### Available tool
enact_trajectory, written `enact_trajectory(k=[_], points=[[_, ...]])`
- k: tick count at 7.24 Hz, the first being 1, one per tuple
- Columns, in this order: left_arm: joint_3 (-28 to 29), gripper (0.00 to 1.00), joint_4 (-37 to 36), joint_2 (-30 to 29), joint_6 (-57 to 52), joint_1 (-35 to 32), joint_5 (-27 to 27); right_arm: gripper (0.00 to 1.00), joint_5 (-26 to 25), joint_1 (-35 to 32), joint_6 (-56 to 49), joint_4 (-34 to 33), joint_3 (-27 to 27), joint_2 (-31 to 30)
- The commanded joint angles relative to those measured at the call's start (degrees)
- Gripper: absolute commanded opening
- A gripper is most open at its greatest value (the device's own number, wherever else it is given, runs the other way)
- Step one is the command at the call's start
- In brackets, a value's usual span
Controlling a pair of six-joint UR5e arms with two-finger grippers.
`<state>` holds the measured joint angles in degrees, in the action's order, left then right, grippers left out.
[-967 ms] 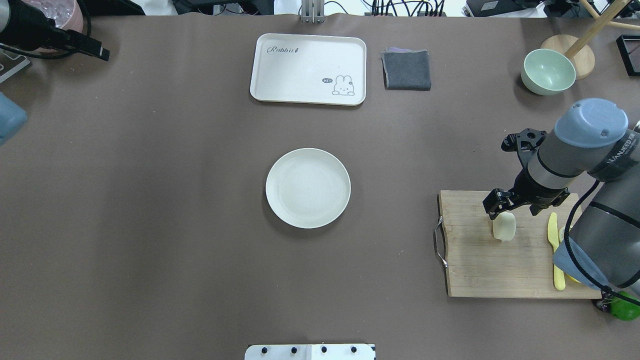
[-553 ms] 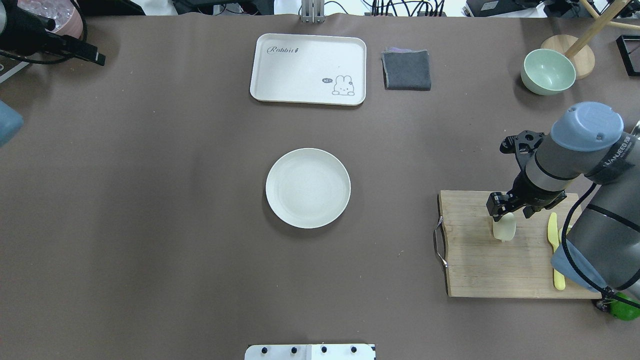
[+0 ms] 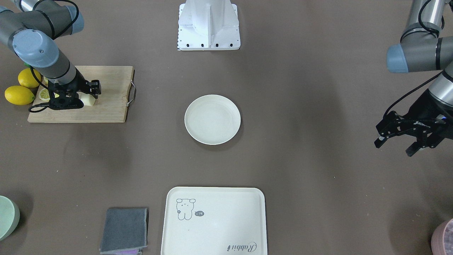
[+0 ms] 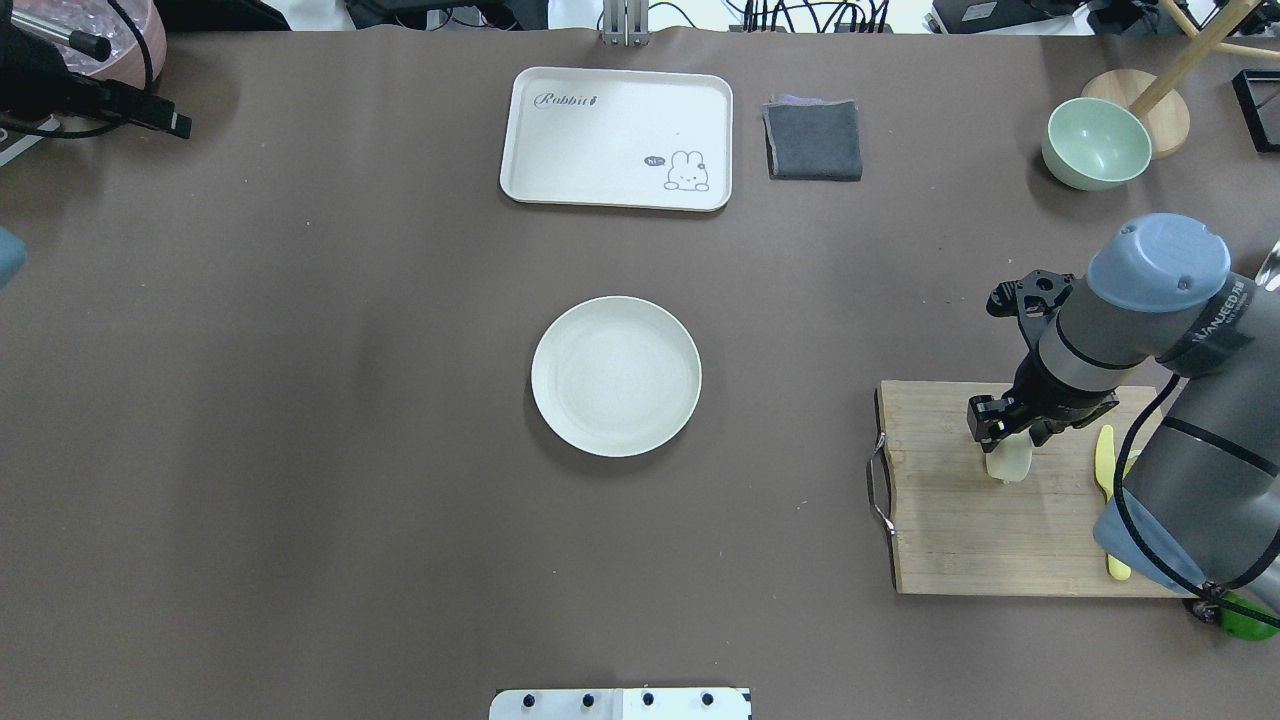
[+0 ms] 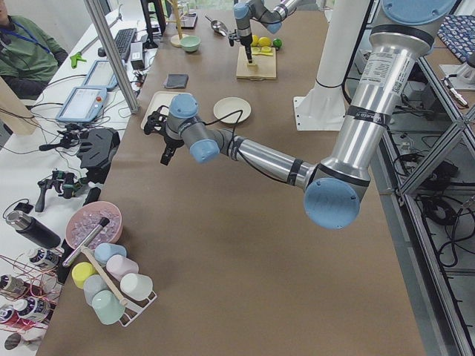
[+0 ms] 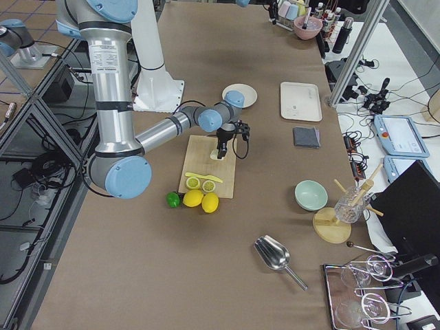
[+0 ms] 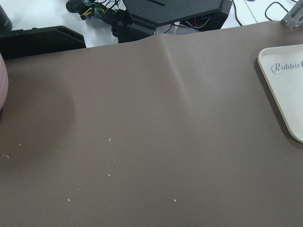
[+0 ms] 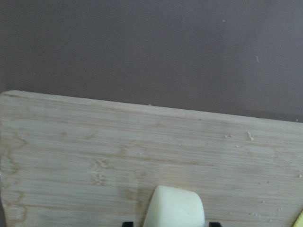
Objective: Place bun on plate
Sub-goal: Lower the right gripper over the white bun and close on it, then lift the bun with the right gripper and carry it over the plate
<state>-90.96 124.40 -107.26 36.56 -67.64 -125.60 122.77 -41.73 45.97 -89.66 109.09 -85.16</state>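
Observation:
The bun is a pale cream lump standing on a wooden cutting board at the right of the table. My right gripper points down over it, closing. In the right wrist view a dark fingertip shows on each side of the bun with a small gap. The plate, round, off-white and bare, lies at the table's middle, far left of the bun. My left gripper hangs open with nothing in it over bare table at the far left.
A yellow knife lies on the board beside the bun, with lemons and a lemon slice at its outer edge. At the far side are a cream tray, a grey cloth and a green bowl.
My right gripper has come down over the bun and its fingers now straddle it. The left arm has drawn back toward the table's left edge.

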Motion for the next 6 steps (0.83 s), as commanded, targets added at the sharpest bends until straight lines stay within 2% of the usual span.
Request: enact_trajectory(k=[1,2,4,6], points=[[0.17,0.97,0.15,0.2,0.01,-0.04,0.09,0.0,0.19,0.07,0.08,3.24,-0.36,-0.18],[0.17,0.97,0.23,0.12,-0.08,-0.04,2.35,0.0,0.19,-0.02,0.0,3.87,-0.02,-0.36],[-0.18,0.97,0.32,0.03,0.09,0.05,2.64,0.0,-0.34,-2.11,0.0,3.88,3.92,0.43],[-0.45,0.97,-0.29,-0.32,0.27,0.05,2.37,0.0,-1.82,-5.98,1.04,3.88,4.47,6.2]])
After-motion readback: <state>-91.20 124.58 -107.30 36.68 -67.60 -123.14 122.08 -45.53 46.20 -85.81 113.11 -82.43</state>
